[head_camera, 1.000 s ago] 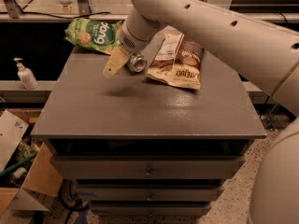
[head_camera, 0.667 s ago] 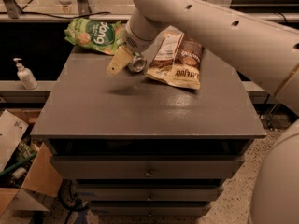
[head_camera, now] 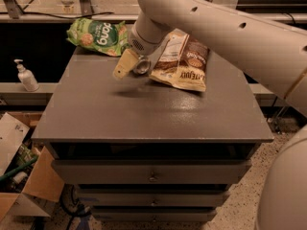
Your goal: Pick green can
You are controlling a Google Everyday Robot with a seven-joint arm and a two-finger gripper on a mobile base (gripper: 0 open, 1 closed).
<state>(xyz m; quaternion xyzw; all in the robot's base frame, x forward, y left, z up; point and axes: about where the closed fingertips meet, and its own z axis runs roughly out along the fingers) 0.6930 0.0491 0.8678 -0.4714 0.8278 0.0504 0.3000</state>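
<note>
The big white arm reaches in from the upper right of the frame. Its tool (head_camera: 131, 67) hangs low over the back part of the grey table (head_camera: 144, 119), in the upper middle of the frame. It makes a dark shadow on the table just below it.

The green can (head_camera: 142, 66) is right there at the tool, touching its right side or almost touching. I think the can lies on its side. I mostly see its shiny round end, and that end looks at me. So the long way of the can runs from the front of the table to the back.

I cannot tell if the tool is open or closed. The arm hides too much. But it does not have the can yet.

A brown snack bag (head_camera: 183, 61) lies just right of the can, very close. A bright green snack bag (head_camera: 97, 35) lies at the back left corner.

I think the tool must close from left and right, across the can's round sides. It could bump the brown bag, or the can could roll away.
</note>
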